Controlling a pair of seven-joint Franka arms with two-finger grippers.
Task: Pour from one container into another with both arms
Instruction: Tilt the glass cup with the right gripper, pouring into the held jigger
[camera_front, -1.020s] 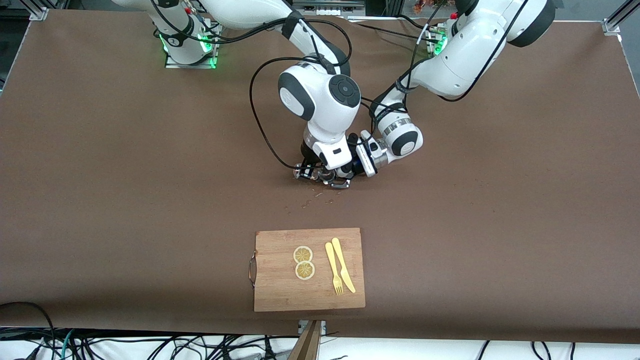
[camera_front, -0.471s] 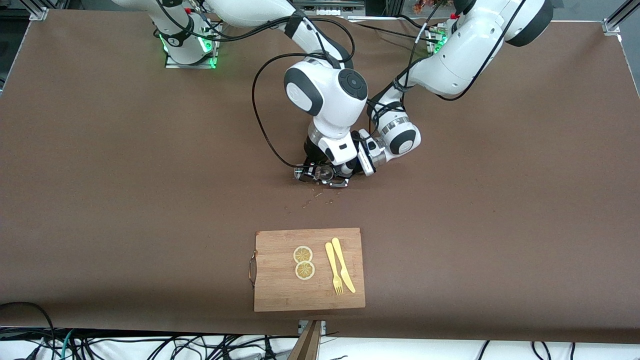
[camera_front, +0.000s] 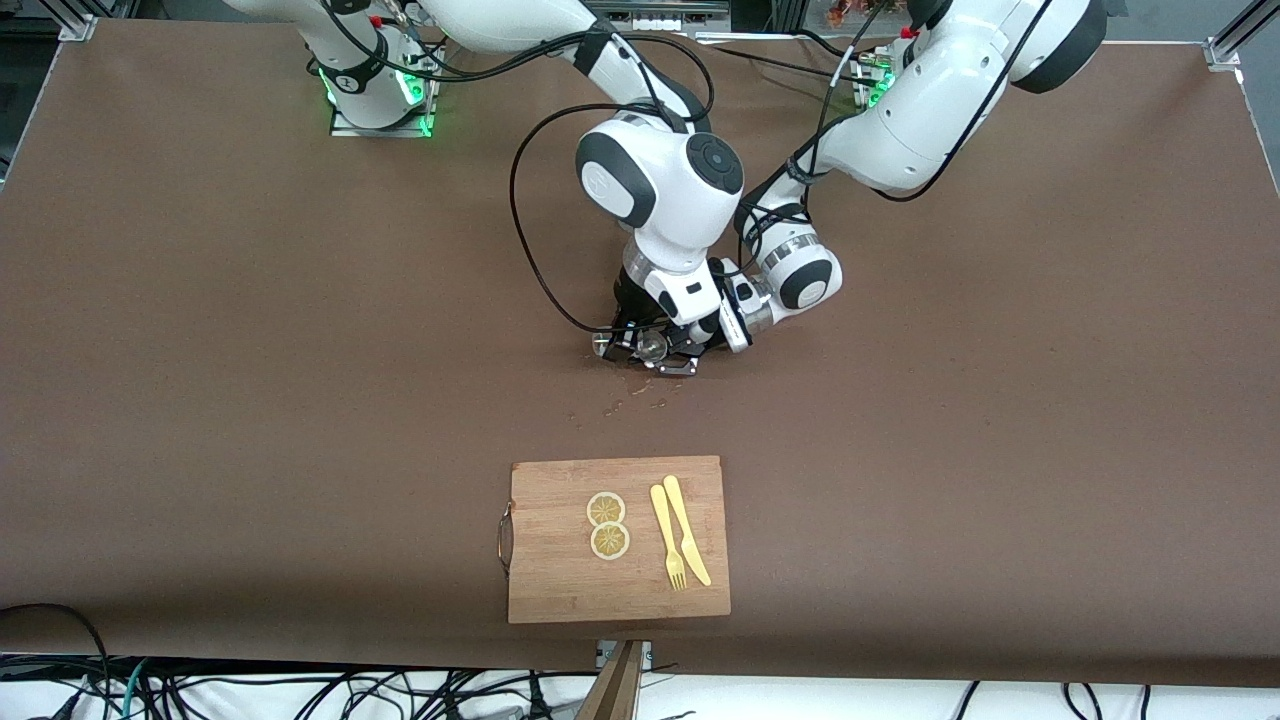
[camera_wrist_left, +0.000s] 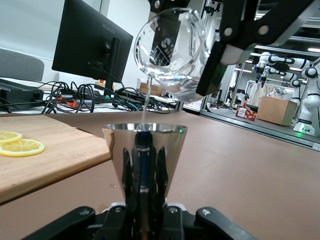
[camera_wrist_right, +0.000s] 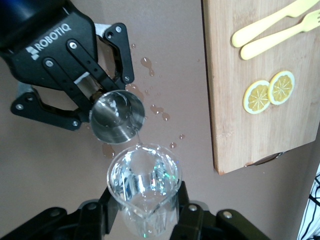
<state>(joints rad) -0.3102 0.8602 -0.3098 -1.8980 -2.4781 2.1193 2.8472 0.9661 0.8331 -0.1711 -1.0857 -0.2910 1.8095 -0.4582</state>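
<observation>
A bamboo cutting board (camera_front: 618, 540) with lemon slices (camera_front: 607, 525) is seen at 6 o'clock from the arms, nearer the front camera. Mid-table, the right gripper (camera_wrist_right: 145, 212) is clamped on a tilted clear glass (camera_wrist_left: 170, 52), held directly above the steel cup (camera_wrist_right: 117, 116) gripped upright by the left gripper (camera_wrist_left: 145, 220). A thin water stream is falling into the cup; spilled drops (camera_wrist_right: 155, 107) are seen beside it.

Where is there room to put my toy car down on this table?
Bare brown table lies at both arms' ends, beside the cutting board. It is crowded and wet in the middle, where both pincers pour from the glass into the metal cup.
</observation>
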